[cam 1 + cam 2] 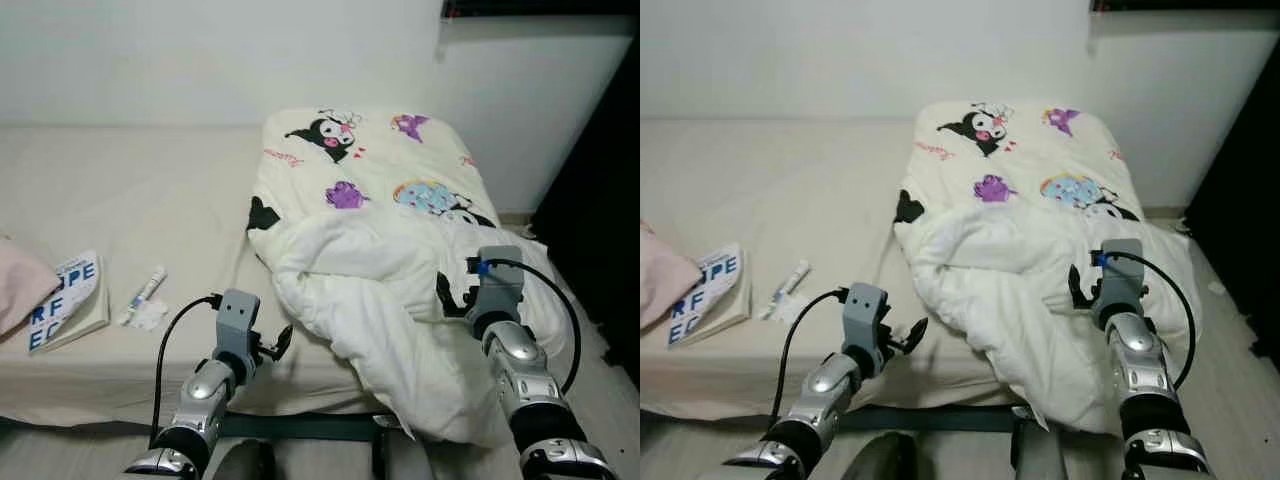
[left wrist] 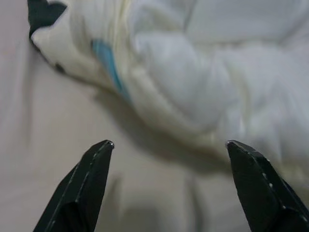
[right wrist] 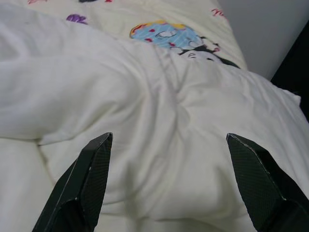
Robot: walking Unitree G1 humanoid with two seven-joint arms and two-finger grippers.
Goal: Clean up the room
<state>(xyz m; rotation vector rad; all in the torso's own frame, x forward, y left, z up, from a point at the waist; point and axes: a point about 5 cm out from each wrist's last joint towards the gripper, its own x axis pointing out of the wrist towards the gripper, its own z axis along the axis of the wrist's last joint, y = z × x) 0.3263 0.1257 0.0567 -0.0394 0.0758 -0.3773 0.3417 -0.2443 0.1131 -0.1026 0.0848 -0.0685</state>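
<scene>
A white duvet (image 1: 380,230) printed with cartoon figures lies crumpled over the right half of a bed (image 1: 130,190) that has a beige sheet. Its bunched lower part hangs over the bed's front edge. My left gripper (image 1: 275,345) is open and hovers low over the sheet by the front edge, just left of the duvet's folded rim (image 2: 159,92). My right gripper (image 1: 455,295) is open too, right above the duvet's front right part (image 3: 169,101), with nothing between its fingers.
On the bed's left side lie a book (image 1: 65,300), a pink cloth (image 1: 18,285), a small tube (image 1: 145,290) and a crumpled tissue (image 1: 150,315). A white wall runs behind the bed. Dark furniture (image 1: 600,200) stands close on the right.
</scene>
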